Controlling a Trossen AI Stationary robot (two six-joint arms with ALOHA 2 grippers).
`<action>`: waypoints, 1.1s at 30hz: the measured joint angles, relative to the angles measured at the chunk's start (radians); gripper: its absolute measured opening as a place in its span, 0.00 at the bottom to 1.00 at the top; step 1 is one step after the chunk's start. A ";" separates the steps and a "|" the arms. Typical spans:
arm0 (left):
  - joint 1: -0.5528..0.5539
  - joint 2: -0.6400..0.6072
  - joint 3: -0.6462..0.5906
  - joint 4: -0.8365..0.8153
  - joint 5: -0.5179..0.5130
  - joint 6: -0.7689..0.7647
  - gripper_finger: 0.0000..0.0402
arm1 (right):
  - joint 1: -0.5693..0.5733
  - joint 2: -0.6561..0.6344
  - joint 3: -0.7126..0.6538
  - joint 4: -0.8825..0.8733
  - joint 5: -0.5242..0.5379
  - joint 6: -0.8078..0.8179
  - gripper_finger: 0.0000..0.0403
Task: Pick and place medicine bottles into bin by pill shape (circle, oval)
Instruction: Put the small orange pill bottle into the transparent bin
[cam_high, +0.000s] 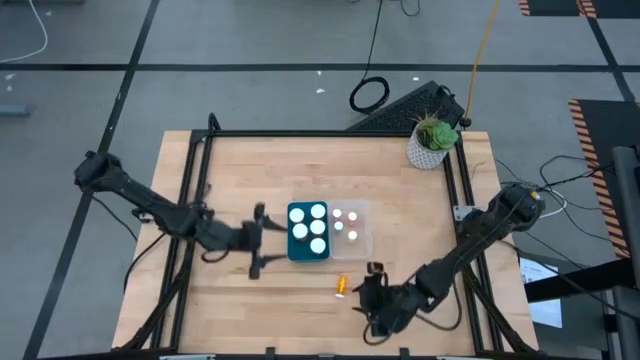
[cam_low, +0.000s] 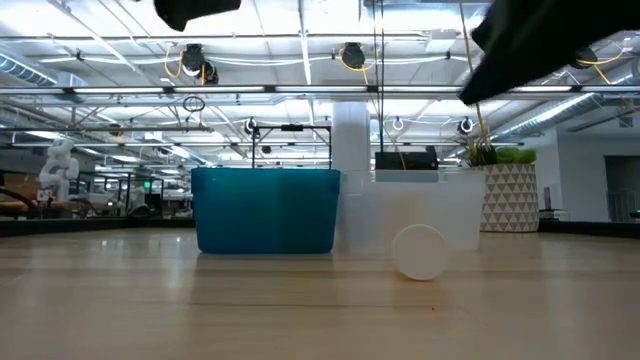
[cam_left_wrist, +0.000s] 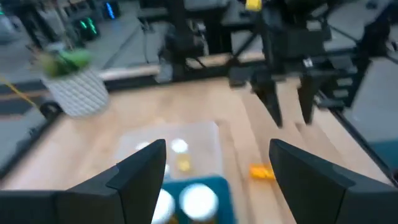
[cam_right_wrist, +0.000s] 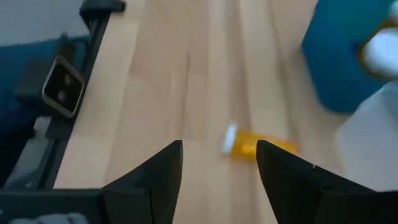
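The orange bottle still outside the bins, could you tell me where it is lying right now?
In the high view the orange bottle lies on its side on the table, just in front of the clear bin and beside the open right gripper.

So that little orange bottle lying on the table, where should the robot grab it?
Probably around the amber body, from above. The orange bottle lies on its side on the wood, alone in front of the bins, so its round sides are free for fingers to straddle. The open right gripper is nearest.
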 joint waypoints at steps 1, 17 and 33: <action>-0.024 0.033 0.000 0.013 -0.007 -0.019 0.71 | 0.011 0.013 0.000 -0.002 0.000 0.020 0.49; -0.214 0.573 0.231 0.058 -0.129 -0.108 0.71 | 0.081 0.120 0.000 0.033 0.106 0.253 0.49; -0.121 0.966 0.693 -0.353 -0.001 -0.221 0.33 | 0.191 0.120 0.000 0.030 0.237 0.432 0.49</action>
